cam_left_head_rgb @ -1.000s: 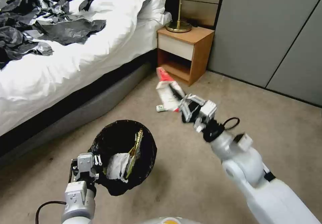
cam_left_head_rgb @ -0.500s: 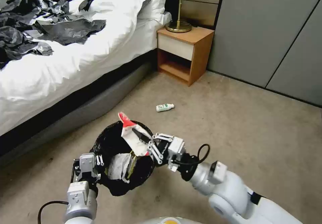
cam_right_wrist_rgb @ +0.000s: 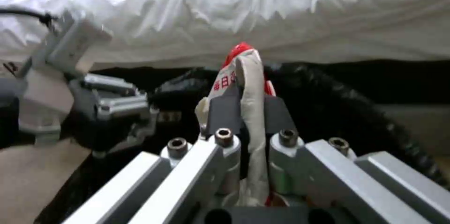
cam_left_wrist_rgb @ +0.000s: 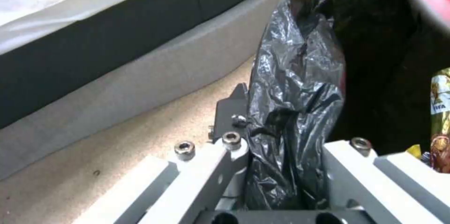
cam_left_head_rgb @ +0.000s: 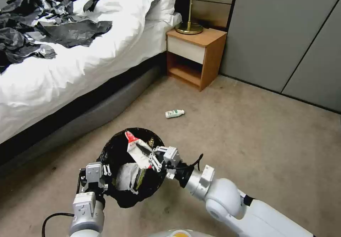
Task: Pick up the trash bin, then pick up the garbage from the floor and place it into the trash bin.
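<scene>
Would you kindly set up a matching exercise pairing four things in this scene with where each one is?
Things:
1. wrapper
2. bottle
3. bin
4. lamp

Places:
A. on the nightstand
B. lying on the carpet
C. pinched in the right gripper over the bin's mouth
D. held at its rim by the left gripper

Pairs: 1-C, 2-B, 3-D, 4-A

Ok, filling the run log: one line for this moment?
left gripper: shut on trash bin rim | right gripper: holds wrapper over bin | bottle: on floor
</scene>
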